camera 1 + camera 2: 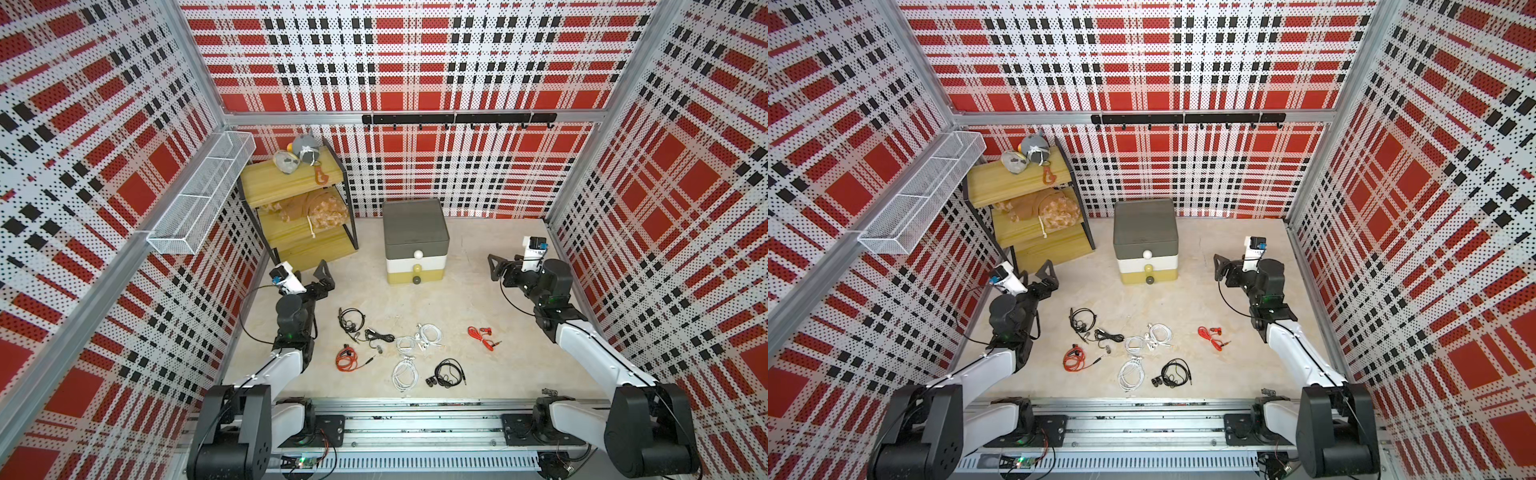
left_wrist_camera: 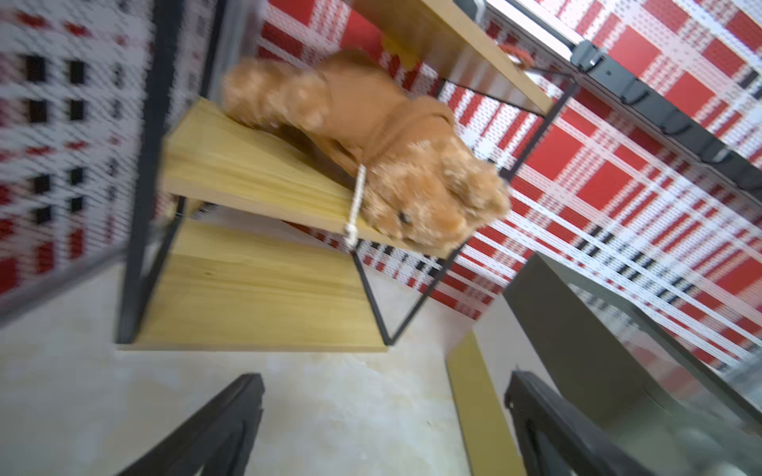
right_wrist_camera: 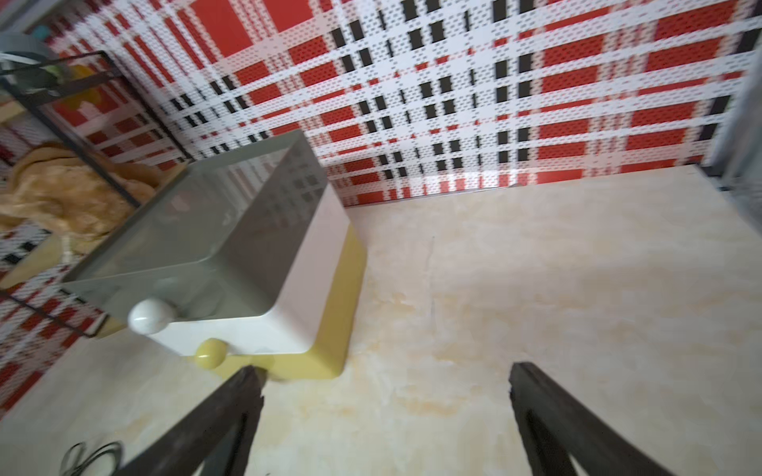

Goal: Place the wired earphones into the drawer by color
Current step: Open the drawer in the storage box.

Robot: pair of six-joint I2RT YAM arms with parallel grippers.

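Your left fingers (image 2: 222, 424) and right fingers (image 3: 218, 420) are spread and empty, at 10 and 2 o'clock on the bench (image 1: 457, 299). They flank the drawer (image 1: 415, 232) at 12, all three tiers shut. The wired earphones (image 1: 405, 374) lie loose toward 6 o'clock; the middle black and white bundles seem to touch, so lifting one could drag a wrong-coloured neighbour, and a hard tug on a knob may slide the chest instead of opening it.

A yellow wooden shelf rack (image 1: 266, 183) is placed in the far left corner. On its top shelf a grey plush toy (image 1: 305, 145) is laid, and on the middle shelf a brown plush animal (image 2: 391, 156). A white wire basket (image 1: 199, 195) is fixed on the left wall, and a black hook rail (image 1: 457, 119) on the back wall.
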